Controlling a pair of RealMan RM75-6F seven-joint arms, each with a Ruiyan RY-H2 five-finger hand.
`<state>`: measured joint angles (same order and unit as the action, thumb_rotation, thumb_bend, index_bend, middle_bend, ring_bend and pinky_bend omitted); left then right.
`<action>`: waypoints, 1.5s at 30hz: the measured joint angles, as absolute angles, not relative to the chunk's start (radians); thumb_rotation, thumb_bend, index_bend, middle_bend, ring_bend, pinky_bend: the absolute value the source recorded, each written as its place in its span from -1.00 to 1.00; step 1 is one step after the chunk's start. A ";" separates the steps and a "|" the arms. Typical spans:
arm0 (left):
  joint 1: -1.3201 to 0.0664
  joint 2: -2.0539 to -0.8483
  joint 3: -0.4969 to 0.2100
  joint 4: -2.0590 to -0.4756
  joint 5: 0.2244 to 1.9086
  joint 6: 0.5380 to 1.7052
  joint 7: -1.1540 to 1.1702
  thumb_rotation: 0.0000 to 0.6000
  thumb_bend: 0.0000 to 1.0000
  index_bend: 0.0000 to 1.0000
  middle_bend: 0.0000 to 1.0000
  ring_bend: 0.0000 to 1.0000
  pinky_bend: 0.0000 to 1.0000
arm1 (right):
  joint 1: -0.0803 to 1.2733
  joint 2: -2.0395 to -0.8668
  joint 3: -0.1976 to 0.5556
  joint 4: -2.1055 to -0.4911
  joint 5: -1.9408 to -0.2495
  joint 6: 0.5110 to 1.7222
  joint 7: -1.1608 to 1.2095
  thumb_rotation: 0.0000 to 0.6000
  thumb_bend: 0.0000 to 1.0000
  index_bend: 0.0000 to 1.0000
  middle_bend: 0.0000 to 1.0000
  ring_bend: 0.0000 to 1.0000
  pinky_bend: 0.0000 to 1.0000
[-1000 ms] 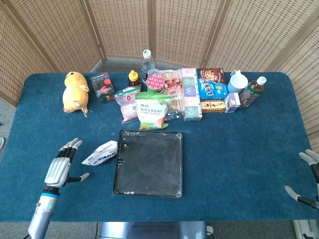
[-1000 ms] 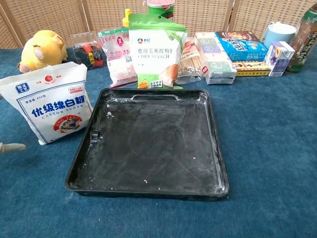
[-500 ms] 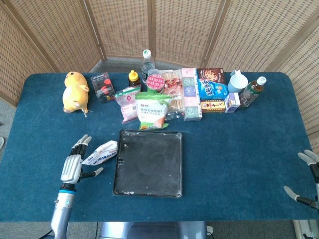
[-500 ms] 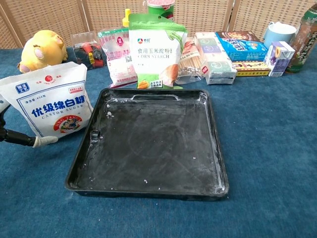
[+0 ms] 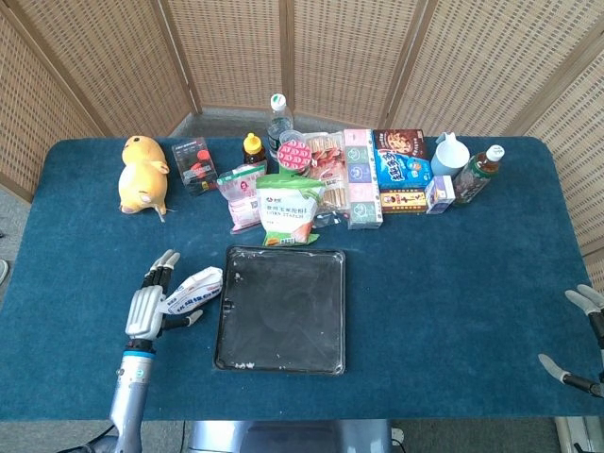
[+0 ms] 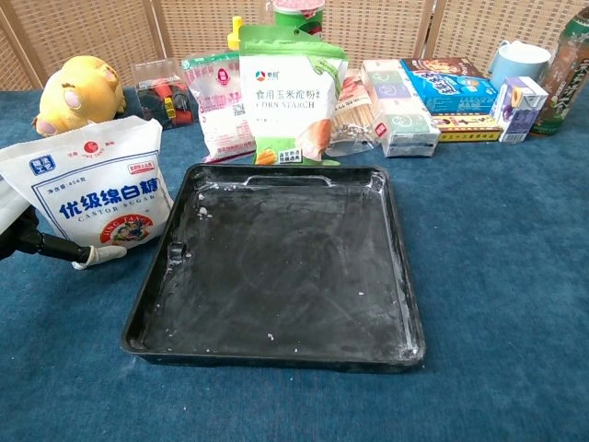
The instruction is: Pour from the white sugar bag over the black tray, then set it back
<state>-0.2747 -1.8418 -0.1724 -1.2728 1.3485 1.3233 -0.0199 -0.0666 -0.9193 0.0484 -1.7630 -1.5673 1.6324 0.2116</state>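
Note:
The white sugar bag (image 6: 92,189) stands upright on the blue cloth just left of the black tray (image 6: 276,267); the head view shows the bag (image 5: 195,289) beside the tray (image 5: 283,311). My left hand (image 5: 151,304) is at the bag's left side with its fingers spread, and its thumb (image 6: 69,250) reaches across the bag's lower front. I cannot tell whether the thumb touches the bag. My right hand (image 5: 578,347) hangs at the table's near right corner, fingers apart and holding nothing. The tray has white dust on its floor.
A corn starch pouch (image 6: 290,92) stands right behind the tray. A row of packets, boxes and bottles (image 5: 377,175) fills the far side. A yellow plush toy (image 5: 142,175) lies at the far left.
My left hand has moved right, from apart on the cloth to the sugar bag's side, and its thumb now lies across the bag's lower front. The right hand has barely shifted.

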 measured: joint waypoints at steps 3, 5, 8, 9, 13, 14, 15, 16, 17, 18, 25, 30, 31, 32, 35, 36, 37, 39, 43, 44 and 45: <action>-0.289 -1.856 -0.178 -1.258 1.340 1.307 -0.009 1.00 -0.57 -0.98 -1.00 -1.00 -0.61 | -0.067 -0.919 0.047 -1.763 -1.572 1.635 0.214 0.84 -0.73 -0.66 -0.78 -0.67 -0.58; -0.299 -1.863 -0.180 -1.245 1.340 1.297 -0.006 1.00 -0.51 -0.89 -0.98 -0.96 -0.54 | -0.068 -0.918 0.046 -1.763 -1.574 1.636 0.216 0.84 -0.73 -0.66 -0.78 -0.67 -0.58; -0.311 -1.876 -0.187 -1.222 1.338 1.292 -0.007 1.00 -0.38 -0.44 -0.72 -0.67 -0.39 | -0.067 -0.917 0.045 -1.763 -1.575 1.634 0.223 0.84 -0.73 -0.66 -0.78 -0.67 -0.58; -0.313 -1.881 -0.190 -1.216 1.336 1.292 -0.008 1.00 -0.33 -0.24 -0.58 -0.53 -0.32 | -0.067 -0.917 0.045 -1.762 -1.575 1.634 0.224 0.84 -0.73 -0.66 -0.78 -0.67 -0.57; -0.317 -1.898 -0.204 -1.196 1.334 1.314 -0.006 1.00 -0.20 0.23 -0.13 -0.12 -0.02 | -0.066 -0.918 0.044 -1.760 -1.579 1.634 0.226 0.84 -0.73 -0.66 -0.78 -0.67 -0.57; -0.317 -1.906 -0.208 -1.188 1.335 1.327 -0.005 1.00 -0.19 0.29 -0.07 -0.06 0.03 | -0.066 -0.918 0.043 -1.760 -1.580 1.634 0.227 0.84 -0.73 -0.66 -0.78 -0.67 -0.57; -0.317 -1.912 -0.211 -1.181 1.336 1.338 -0.004 1.00 -0.19 0.37 0.02 0.02 0.09 | -0.065 -0.918 0.043 -1.760 -1.581 1.634 0.227 0.84 -0.73 -0.66 -0.78 -0.67 -0.57; -0.318 -1.919 -0.215 -1.172 1.337 1.348 -0.004 1.00 -0.19 0.44 0.09 0.08 0.14 | -0.065 -0.918 0.042 -1.760 -1.582 1.634 0.226 0.85 -0.73 -0.66 -0.78 -0.67 -0.57; -0.319 -1.928 -0.219 -1.159 1.337 1.359 -0.004 1.00 -0.19 0.47 0.12 0.11 0.16 | -0.065 -0.919 0.042 -1.760 -1.583 1.633 0.226 0.85 -0.73 -0.66 -0.78 -0.67 -0.57; -0.320 -1.934 -0.223 -1.149 1.338 1.363 -0.003 1.00 -0.18 0.50 0.15 0.14 0.18 | -0.065 -0.919 0.042 -1.760 -1.583 1.633 0.225 0.85 -0.73 -0.66 -0.78 -0.67 -0.57; -0.329 -1.947 -0.229 -1.102 1.362 1.397 -0.032 1.00 -0.17 0.59 0.24 0.23 0.25 | -0.062 -0.922 0.043 -1.758 -1.579 1.630 0.224 0.85 -0.73 -0.66 -0.78 -0.67 -0.56; -0.325 -1.929 -0.220 -1.094 1.398 1.435 -0.086 1.00 -0.17 0.67 0.32 0.30 0.31 | -0.060 -0.923 0.044 -1.757 -1.576 1.626 0.223 0.84 -0.73 -0.66 -0.78 -0.67 -0.56; -0.324 -1.923 -0.218 -1.094 1.405 1.444 -0.094 1.00 -0.17 0.69 0.33 0.31 0.32 | -0.060 -0.924 0.044 -1.757 -1.576 1.626 0.222 0.84 -0.73 -0.66 -0.78 -0.67 -0.56; -0.323 -1.915 -0.216 -1.094 1.413 1.453 -0.107 1.00 -0.17 0.69 0.34 0.32 0.32 | -0.060 -0.924 0.043 -1.757 -1.576 1.625 0.222 0.84 -0.73 -0.66 -0.78 -0.67 -0.56; -0.320 -1.889 -0.210 -1.100 1.432 1.466 -0.140 1.00 -0.17 0.69 0.34 0.32 0.33 | -0.060 -0.923 0.043 -1.759 -1.577 1.627 0.222 0.84 -0.73 -0.66 -0.78 -0.67 -0.56; -0.319 -1.878 -0.207 -1.104 1.441 1.470 -0.147 1.00 -0.17 0.69 0.34 0.32 0.33 | -0.061 -0.923 0.043 -1.759 -1.576 1.628 0.223 0.84 -0.73 -0.66 -0.78 -0.67 -0.56; -0.320 -1.866 -0.204 -1.109 1.451 1.474 -0.152 1.00 -0.17 0.70 0.34 0.32 0.33 | -0.062 -0.922 0.043 -1.760 -1.576 1.630 0.223 0.84 -0.73 -0.66 -0.78 -0.67 -0.56; -0.323 -1.835 -0.196 -1.123 1.478 1.484 -0.156 1.00 -0.17 0.69 0.34 0.32 0.33 | -0.063 -0.921 0.043 -1.760 -1.575 1.633 0.225 0.84 -0.73 -0.66 -0.78 -0.67 -0.56; -0.340 -1.752 -0.179 -1.170 1.544 1.496 -0.131 1.00 -0.17 0.69 0.34 0.32 0.33 | -0.065 -0.918 0.043 -1.762 -1.577 1.636 0.230 0.84 -0.73 -0.66 -0.78 -0.67 -0.56; -0.348 -1.719 -0.174 -1.193 1.562 1.494 -0.113 1.00 -0.17 0.69 0.34 0.32 0.33 | -0.065 -0.918 0.043 -1.763 -1.578 1.637 0.230 0.85 -0.73 -0.66 -0.78 -0.67 -0.56; -0.354 -1.692 -0.170 -1.213 1.575 1.490 -0.096 1.00 -0.17 0.69 0.34 0.32 0.33 | -0.065 -0.918 0.042 -1.763 -1.579 1.638 0.230 0.85 -0.73 -0.66 -0.78 -0.67 -0.56</action>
